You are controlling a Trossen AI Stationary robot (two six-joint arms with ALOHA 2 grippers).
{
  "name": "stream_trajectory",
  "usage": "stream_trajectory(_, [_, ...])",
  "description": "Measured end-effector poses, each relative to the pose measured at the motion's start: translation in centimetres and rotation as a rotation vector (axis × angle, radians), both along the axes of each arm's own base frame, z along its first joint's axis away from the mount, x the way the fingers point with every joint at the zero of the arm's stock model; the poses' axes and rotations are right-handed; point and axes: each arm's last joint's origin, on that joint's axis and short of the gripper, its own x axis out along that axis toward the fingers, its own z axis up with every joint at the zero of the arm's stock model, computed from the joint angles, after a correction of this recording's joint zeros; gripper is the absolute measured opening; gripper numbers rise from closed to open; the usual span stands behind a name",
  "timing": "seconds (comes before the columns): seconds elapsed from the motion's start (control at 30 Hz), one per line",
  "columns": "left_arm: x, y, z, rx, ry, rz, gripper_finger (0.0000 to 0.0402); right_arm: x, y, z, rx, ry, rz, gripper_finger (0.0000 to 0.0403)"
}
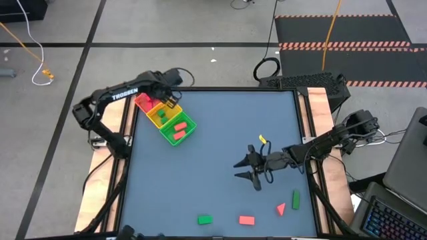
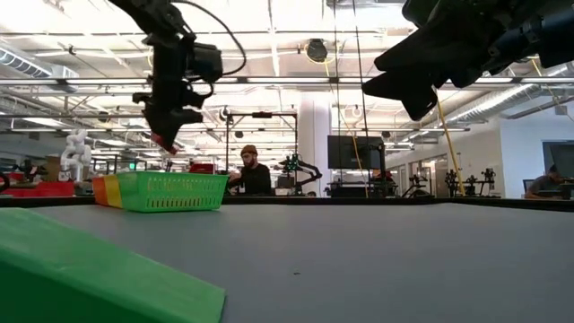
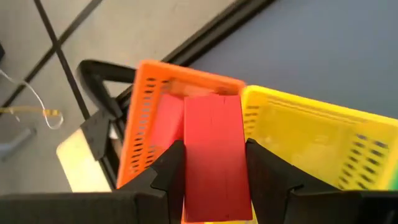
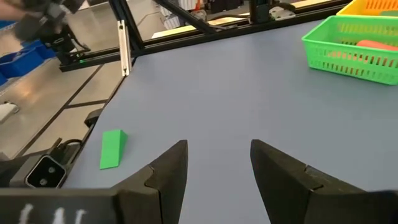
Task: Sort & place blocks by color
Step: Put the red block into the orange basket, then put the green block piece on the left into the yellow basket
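- Left claw point(image 3: 214, 177) clamped on a red brick point(image 3: 213, 155), held above the red bin point(image 3: 146, 118) of the tray point(image 1: 189, 127) at the counter's point(image 1: 220, 147) far left corner; likely poised for release, colour matching bin.
- Red pieces point(image 1: 179, 129) lying in the green bin; looks like mis-sorts, perhaps the source of this brick.
- Right claw point(image 4: 217, 165) parted, nothing between, hovering mid-counter; probably idle.
- Loose blocks along near edge: green point(image 1: 205, 219), red point(image 1: 246, 219), red wedge point(image 1: 281, 209), green point(image 1: 295, 199).
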Motion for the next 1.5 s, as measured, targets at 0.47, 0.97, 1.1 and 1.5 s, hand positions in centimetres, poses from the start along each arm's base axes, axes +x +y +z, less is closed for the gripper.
stream_trajectory(0.47, [-3.8,3.2,-0.1,-0.009,0.02,0.188,0.014,-0.3,0.8,0.0,0.025,0.002,-0.004,0.0171])
stream_trajectory(0.97, [-2.4,2.0,-0.1,-0.03,-0.003,0.128,0.0291,-0.4,1.0,0.0,0.009,-0.002,-0.011,0.0171])
stream_trajectory(1.1, [-0.5,0.2,-0.2,-0.095,-0.046,0.005,0.0286,-0.4,1.0,0.0,0.002,0.003,-0.011,0.0171])
stream_trajectory(1.5, [8.2,-12.7,0.1,-0.2,-0.265,-0.543,0.0232,-0.4,0.9,-0.1,0.005,0.004,-0.014,0.0171])
